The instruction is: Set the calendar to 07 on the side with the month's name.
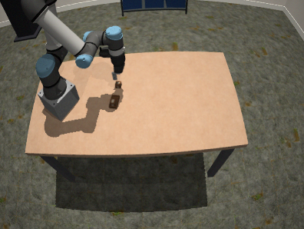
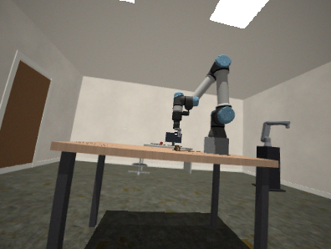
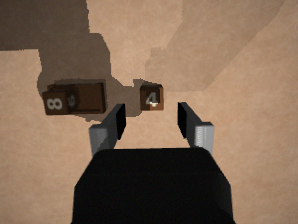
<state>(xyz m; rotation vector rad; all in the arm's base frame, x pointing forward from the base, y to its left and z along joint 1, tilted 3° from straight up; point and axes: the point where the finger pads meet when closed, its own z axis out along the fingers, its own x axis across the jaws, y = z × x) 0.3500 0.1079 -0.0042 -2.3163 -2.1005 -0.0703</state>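
Tabletop [image 1: 173,115] with tray [image 3: 89,96] and one loose cube [image 3: 150,97] set apart.
Gripper [image 3: 150,120] is held spread and empty above the cube showing 4; a misaligned descent could knock it further from the tray.

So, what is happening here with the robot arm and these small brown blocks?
The arm's end effector is open and holds nothing. It hovers over the light wooden table, near a small brown cube with a 4 on top, which stands alone on the table, outside the tray. The dark brown wooden tray lies to one side, with another brown cube showing an 8 at its end. The calendar is not yet set.
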